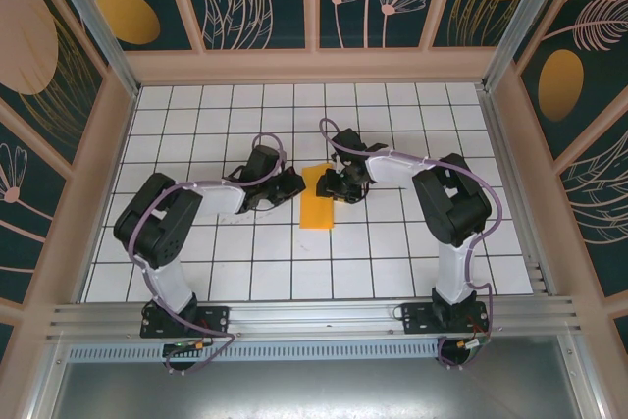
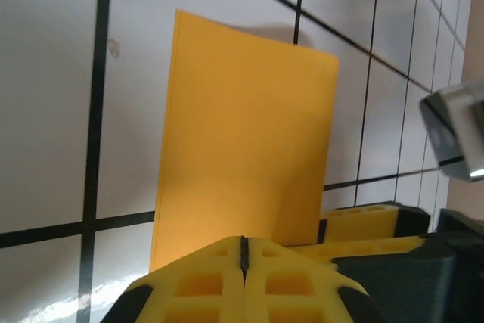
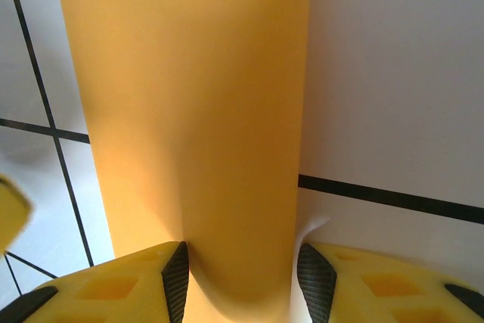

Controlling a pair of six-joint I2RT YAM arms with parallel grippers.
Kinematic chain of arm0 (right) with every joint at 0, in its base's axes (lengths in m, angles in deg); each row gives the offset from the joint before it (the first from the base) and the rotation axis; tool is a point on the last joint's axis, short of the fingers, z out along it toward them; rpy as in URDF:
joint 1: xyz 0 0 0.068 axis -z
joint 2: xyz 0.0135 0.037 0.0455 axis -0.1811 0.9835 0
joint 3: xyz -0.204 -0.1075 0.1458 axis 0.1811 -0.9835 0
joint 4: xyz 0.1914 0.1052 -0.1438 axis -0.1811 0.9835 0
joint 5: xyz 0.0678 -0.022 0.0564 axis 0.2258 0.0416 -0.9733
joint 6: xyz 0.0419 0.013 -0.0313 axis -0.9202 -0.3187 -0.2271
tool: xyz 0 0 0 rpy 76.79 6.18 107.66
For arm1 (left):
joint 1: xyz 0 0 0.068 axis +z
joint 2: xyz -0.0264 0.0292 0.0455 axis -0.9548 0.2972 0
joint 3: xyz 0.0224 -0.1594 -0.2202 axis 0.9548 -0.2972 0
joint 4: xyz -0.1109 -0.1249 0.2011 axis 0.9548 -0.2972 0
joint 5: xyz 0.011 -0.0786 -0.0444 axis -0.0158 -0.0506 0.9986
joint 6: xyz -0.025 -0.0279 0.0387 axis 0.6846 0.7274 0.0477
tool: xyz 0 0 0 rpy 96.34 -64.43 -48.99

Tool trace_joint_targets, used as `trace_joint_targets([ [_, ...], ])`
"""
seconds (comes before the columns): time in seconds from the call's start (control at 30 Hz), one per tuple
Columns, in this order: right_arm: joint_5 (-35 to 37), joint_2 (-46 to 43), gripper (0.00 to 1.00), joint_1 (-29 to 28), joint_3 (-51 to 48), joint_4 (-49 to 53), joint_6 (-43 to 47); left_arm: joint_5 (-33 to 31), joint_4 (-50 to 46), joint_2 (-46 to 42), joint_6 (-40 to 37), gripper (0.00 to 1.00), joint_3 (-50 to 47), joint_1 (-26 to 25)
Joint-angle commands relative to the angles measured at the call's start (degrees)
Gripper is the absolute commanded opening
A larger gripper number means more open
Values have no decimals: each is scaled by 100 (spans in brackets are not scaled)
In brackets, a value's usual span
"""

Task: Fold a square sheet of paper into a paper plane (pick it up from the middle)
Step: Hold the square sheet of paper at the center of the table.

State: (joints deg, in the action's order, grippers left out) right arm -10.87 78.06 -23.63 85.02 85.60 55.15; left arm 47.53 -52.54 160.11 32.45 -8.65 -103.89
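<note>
Left gripper (image 2: 243,246), shut, is moving at the paper's (image 2: 246,134) edge; right gripper (image 3: 240,266), half-spread, is hovering over it; I'm not creasing yet.

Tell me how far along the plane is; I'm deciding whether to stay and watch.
Early. Done: the square sheet of paper lies as a narrow rectangle, seemingly folded once in half. In hand: the left gripper, jaws shut, moves at its edge; the right gripper straddles it, jaws apart. Left: nose folds and wings; no point yet.
</note>
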Motion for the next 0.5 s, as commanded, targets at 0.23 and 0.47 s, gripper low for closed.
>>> trace_joint_targets([
  [0.23, 358, 560, 49, -27, -210, 194, 77, 540, 545, 485, 207, 0, 145, 11],
  [0.47, 366, 557, 49, -25, -210, 203, 77, 398, 371, 635, 172, 0, 43, 14],
])
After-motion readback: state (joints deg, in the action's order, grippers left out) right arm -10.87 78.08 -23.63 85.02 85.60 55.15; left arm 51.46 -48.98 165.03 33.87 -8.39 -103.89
